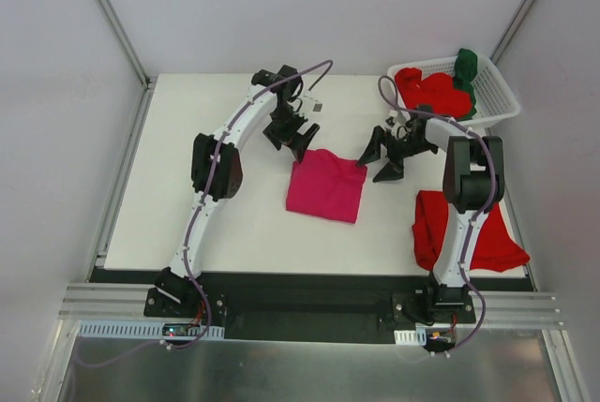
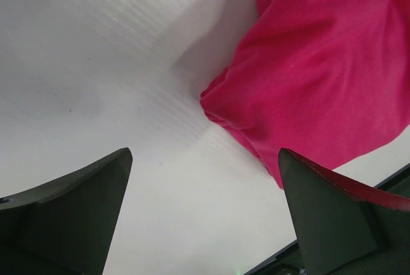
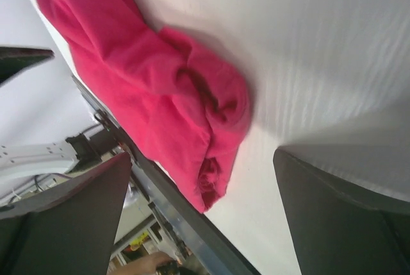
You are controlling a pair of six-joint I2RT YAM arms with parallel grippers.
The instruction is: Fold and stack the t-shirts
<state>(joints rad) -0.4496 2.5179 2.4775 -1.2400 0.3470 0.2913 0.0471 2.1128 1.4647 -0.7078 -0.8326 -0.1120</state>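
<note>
A magenta-pink t-shirt [image 1: 326, 185] lies folded into a rough square in the middle of the table; it also fills the upper right of the left wrist view [image 2: 327, 70] and the upper left of the right wrist view [image 3: 154, 89]. My left gripper [image 1: 292, 140] hovers open just off its far left corner, nothing between the fingers. At the shirt's far right corner my right gripper [image 1: 382, 160] stands open and holds nothing. A red t-shirt [image 1: 464, 230] lies bunched at the near right. More red cloth [image 1: 431, 91] and a dark green t-shirt [image 1: 466, 71] sit in the basket.
The white slotted basket [image 1: 497, 93] stands at the far right corner of the table. The black front rail [image 1: 309, 291] carries both arm bases. Grey walls close in the left, back and right sides.
</note>
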